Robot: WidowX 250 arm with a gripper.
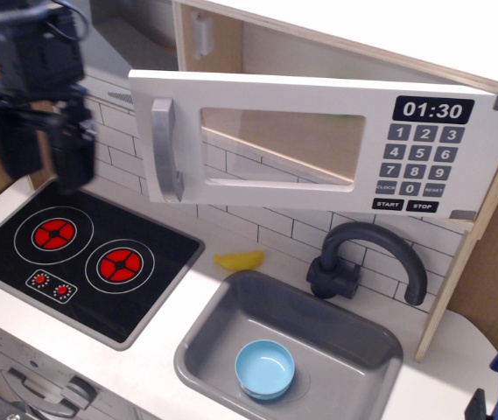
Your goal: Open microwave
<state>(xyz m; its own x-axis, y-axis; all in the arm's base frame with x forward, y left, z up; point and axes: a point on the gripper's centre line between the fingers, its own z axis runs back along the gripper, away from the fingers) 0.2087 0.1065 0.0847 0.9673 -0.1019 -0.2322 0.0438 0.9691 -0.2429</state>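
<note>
Hand [41,156] empty; microwave [319,149] reads 01:30.

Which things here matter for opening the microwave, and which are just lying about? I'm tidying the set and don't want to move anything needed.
Belongs to the job:
microwave, door swung open
its grey handle
gripper, off to the left, holding nothing

Just lying about:
blue bowl in the sink
yellow banana on the counter
stove
black faucet

We see our gripper [43,149] hanging above the stove [82,254], its 2 dark fingers [8,144] pointing down, parted, holding nothing.
</note>
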